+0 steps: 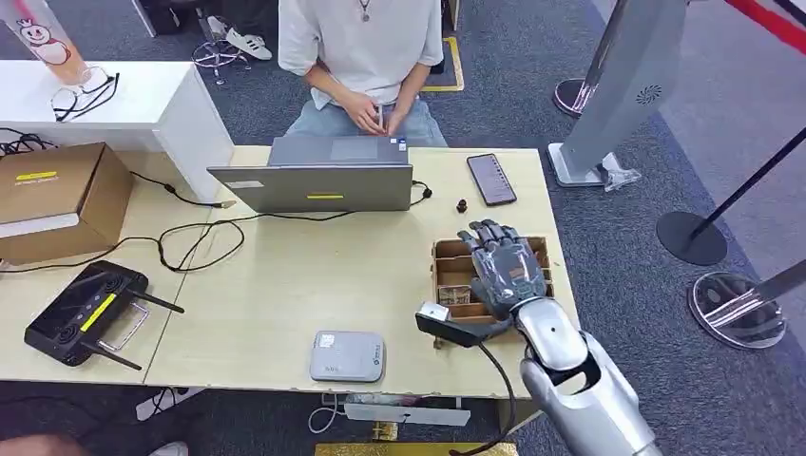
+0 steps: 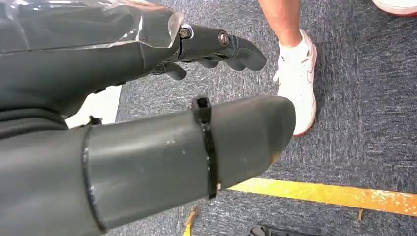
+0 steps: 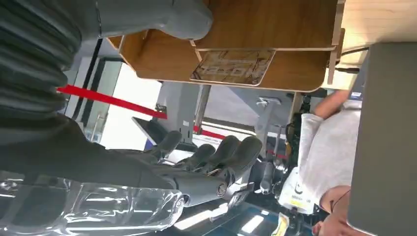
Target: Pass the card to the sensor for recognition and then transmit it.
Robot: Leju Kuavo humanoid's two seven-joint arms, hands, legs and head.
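Observation:
A patterned card [image 3: 231,66] stands leaning in a compartment of the wooden divided box [image 1: 444,258] at the table's right edge; the box wall [image 3: 236,29] is close in the right wrist view. My right hand [image 1: 499,266] hovers over that box with fingers [image 3: 216,155] spread and nothing in them. The grey-white sensor pad [image 1: 348,355] sits near the front edge, left of the box. My left hand [image 2: 211,49] hangs beside the table over grey carpet, fingers loosely extended and holding nothing.
A person [image 1: 366,57] sits across the table behind a grey laptop [image 1: 323,180], with a phone [image 1: 491,178] to its right. A cardboard box [image 1: 57,199] and a black controller [image 1: 86,313] with cables occupy the left side. Stanchion bases [image 1: 737,309] stand right of the table.

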